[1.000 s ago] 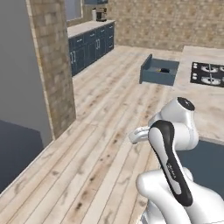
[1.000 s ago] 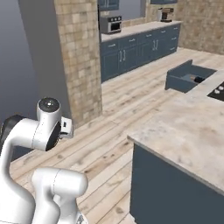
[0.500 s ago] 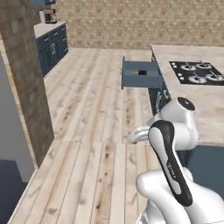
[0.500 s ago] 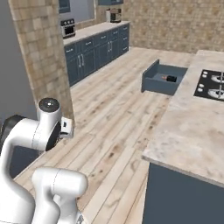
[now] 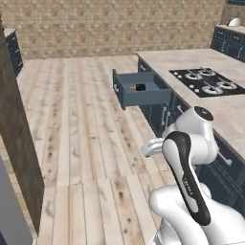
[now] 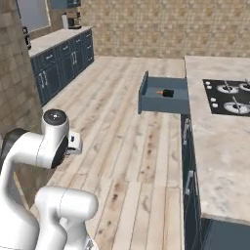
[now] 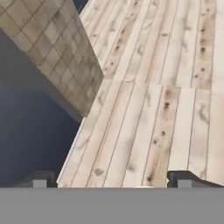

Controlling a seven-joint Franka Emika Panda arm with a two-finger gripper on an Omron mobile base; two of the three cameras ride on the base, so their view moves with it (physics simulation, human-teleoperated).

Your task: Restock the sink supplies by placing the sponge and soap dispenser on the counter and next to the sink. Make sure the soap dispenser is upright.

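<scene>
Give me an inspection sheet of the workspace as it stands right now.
Surface: beige marbled worktop with a black gas hob set into it, over dark blue cabinets.
Job's things: soap dispenser, black with an orange top, lying on its side in the open drawer; sponge nothing seen.
Clutter: nothing seen.
Hand: hand open, holding nothing, over bare wood floor.
Cables: nothing seen.
Surroundings: tan tiled wall, tiled pillar, further blue cabinets along the far side.
</scene>
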